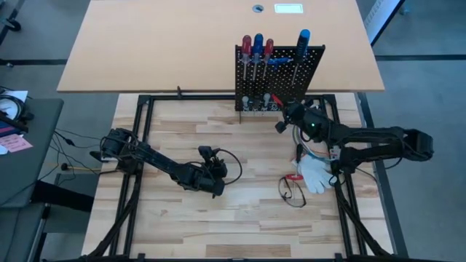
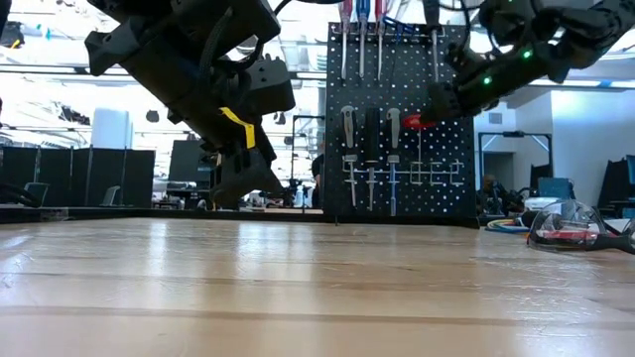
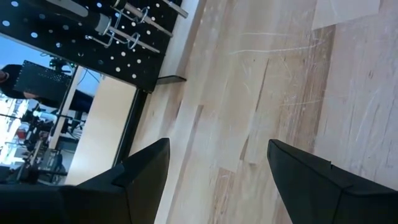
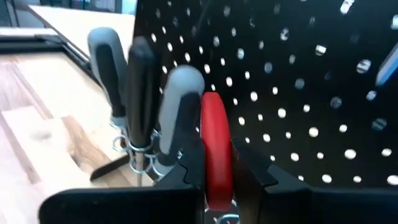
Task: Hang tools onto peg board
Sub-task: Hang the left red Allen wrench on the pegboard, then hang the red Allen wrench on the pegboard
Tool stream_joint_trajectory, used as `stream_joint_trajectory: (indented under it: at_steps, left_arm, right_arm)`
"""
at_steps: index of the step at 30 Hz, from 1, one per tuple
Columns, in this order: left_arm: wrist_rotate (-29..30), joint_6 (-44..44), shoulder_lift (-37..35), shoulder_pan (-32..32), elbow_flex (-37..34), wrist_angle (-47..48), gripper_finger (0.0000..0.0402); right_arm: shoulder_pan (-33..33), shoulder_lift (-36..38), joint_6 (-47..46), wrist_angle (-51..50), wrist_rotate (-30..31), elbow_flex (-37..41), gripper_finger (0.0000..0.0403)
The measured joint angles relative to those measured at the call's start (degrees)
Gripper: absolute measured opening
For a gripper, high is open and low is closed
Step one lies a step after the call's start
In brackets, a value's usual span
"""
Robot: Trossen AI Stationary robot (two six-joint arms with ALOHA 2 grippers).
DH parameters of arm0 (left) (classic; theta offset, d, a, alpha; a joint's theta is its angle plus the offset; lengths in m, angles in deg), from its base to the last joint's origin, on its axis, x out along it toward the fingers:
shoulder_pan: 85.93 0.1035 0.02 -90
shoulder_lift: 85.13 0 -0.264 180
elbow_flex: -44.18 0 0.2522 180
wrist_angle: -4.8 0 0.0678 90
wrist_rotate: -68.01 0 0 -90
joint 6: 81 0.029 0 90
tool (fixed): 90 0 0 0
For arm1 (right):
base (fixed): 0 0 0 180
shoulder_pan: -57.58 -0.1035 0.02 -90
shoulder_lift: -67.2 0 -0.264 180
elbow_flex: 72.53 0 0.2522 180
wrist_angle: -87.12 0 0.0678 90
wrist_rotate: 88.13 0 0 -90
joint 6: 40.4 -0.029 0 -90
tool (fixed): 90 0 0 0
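My surface point(image 1: 218, 233) is pale wood planks framed by black rails. At about four o'clock on it lies a white glove point(image 1: 314, 175), crumpled, with a pair of clear safety glasses with a dark frame point(image 1: 291, 193) touching its nine-o'clock side (something small and red sits where they meet; I cannot tell what it is). Beyond the twelve o'clock edge spreads a large tan tabletop point(image 1: 160, 44). Off at nine o'clock a grey side desk point(image 1: 33, 138) carries a pink note point(image 1: 16, 143).
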Motion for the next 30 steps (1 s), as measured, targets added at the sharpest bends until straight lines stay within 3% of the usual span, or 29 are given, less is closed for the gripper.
stream_joint_trajectory:
  at_steps: [10,17,25,30]
  left_arm:
    - [-0.04,-0.12,0.0,0.0,0.0,-0.02,0.0264]
    - [-1.16,-0.14,0.0,0.02,0.0,-0.18,0.0264]
    - [-1.14,-0.17,0.0,0.0,0.0,-0.15,0.0264]
    - [-1.09,-0.33,0.0,0.0,0.0,-0.13,0.0264]
  right_arm:
    - [4.92,-5.49,-4.75,-0.02,-5.6,0.0,0.0046]
    - [6.68,-7.6,-7.59,-0.5,-5.88,0.0,0.0108]
    - [4.58,-2.51,-7.13,-2.33,-5.86,0.0,0.0168]
    - [0.94,3.22,-4.88,-8.11,-5.79,0.0,0.0185]
